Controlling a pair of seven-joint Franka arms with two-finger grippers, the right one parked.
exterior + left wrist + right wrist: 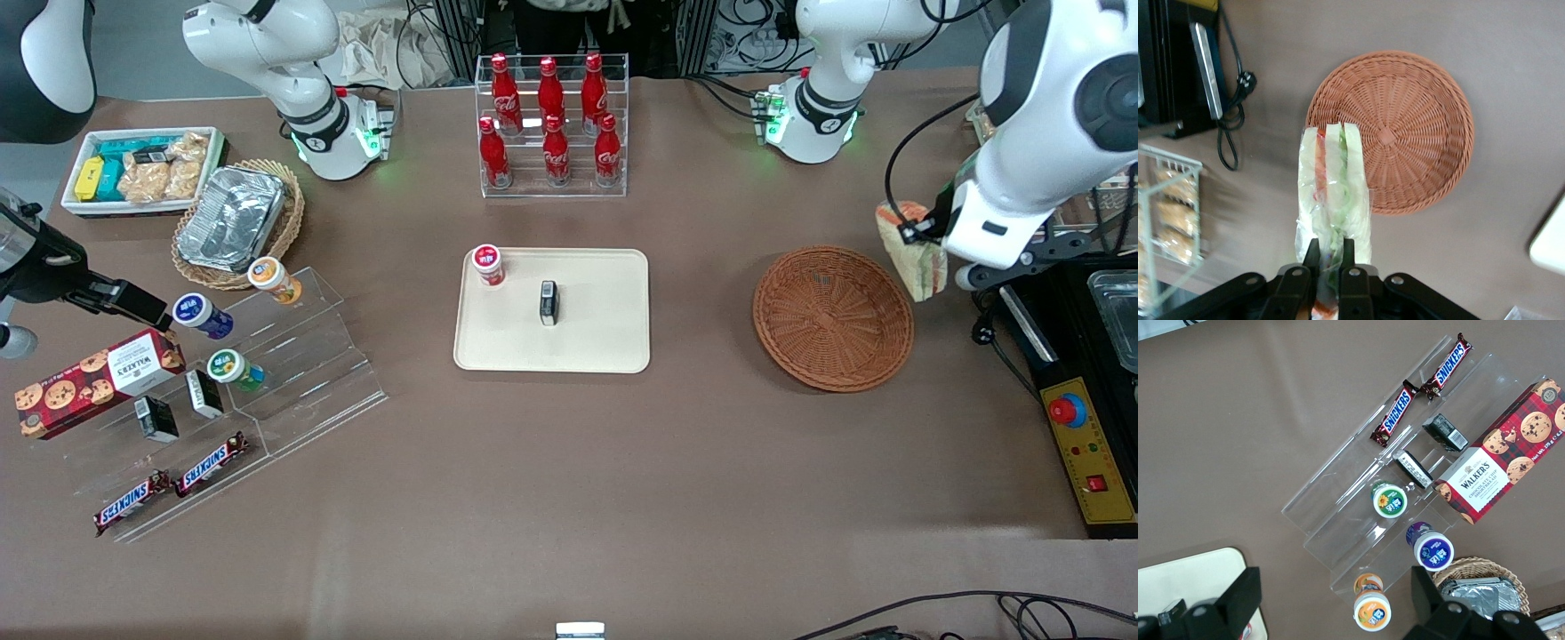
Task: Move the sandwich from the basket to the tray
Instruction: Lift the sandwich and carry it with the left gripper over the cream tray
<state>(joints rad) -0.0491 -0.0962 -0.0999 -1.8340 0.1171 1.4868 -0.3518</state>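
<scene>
Holding the sandwich [1331,193] clamped between my 2 fingers [1313,257], the gripper [925,233] hangs above the worktop just beside the empty basket [833,317]. Its long axis runs straight out from the fingers. The tray [605,347] lies well apart, toward the parked arm's end; only the front view shows it whole.

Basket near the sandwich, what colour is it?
Reddish-brown woven wicker basket, clearest in the left wrist view.

I see the wrapped sandwich [1333,193] lifted clear of the table, pinched in my gripper [1330,257] beside the empty reddish wicker basket [833,317]. The cream tray [597,331] lies mid-table, toward the parked arm.
</scene>
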